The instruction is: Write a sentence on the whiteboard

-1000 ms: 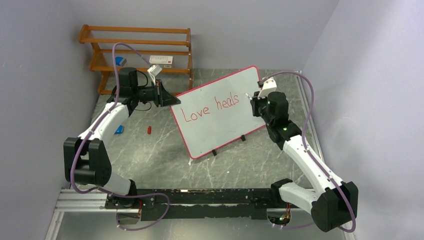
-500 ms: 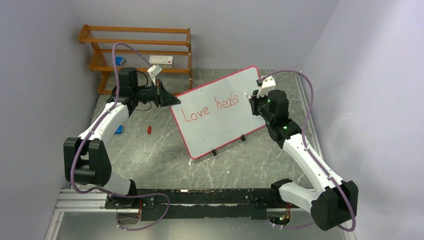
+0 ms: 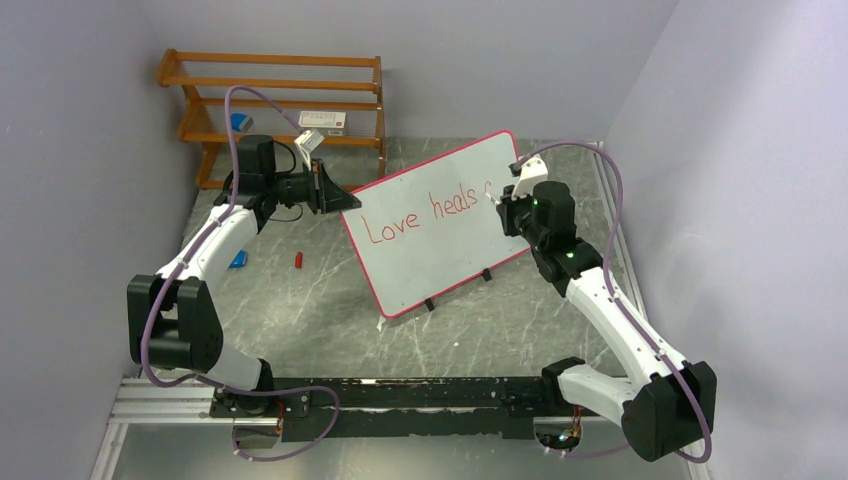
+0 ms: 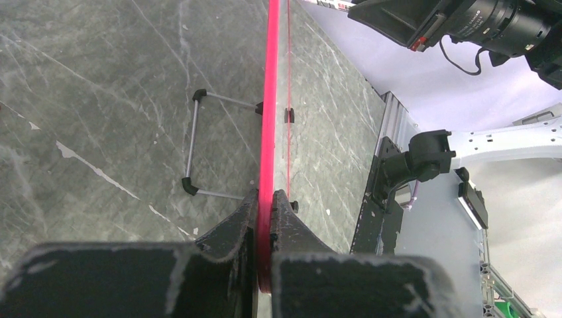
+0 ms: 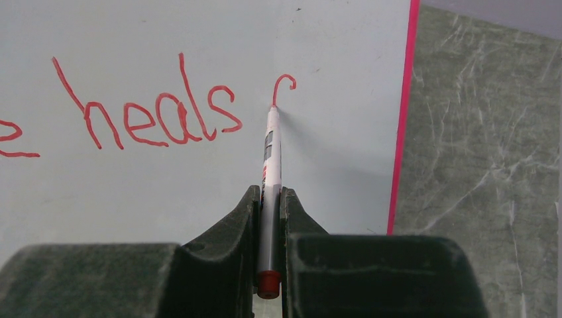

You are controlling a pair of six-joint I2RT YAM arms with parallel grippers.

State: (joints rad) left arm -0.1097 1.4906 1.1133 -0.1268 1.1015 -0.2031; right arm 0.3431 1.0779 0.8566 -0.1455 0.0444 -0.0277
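The right claw (image 5: 268,199) is clenched on a slim marker (image 5: 270,159), which runs straight out between its fingers. The marker's red rear end sits back in the jaws, and its tip touches the whiteboard (image 3: 440,262) just ahead of the fingertips. The sentence (image 3: 420,215) reads "Love heals" in red. It lies ahead of this claw and off to its left in the wrist view, with "heals" ending just left of the tip. A small fresh hook (image 5: 285,83) curls off the tip itself. To the claw's right, a strip of bare white separates the tip from the board's red frame edge (image 5: 401,132), and past that edge there is only grey marbled table (image 5: 484,165). Below the writing, nearer the claw, the board surface is blank. The left claw (image 4: 264,199) is clamped shut on the frame at the board's far-left corner, and the red edge runs straight away from between its fingers. To the left of that claw a wire foot (image 4: 193,142) juts out from the board onto the table. In the top view a small red cap (image 3: 298,260) and a blue item (image 3: 238,259) lie on the table near the left arm, well apart from the board. A wooden rack (image 3: 275,95) stands behind the left claw against the wall.
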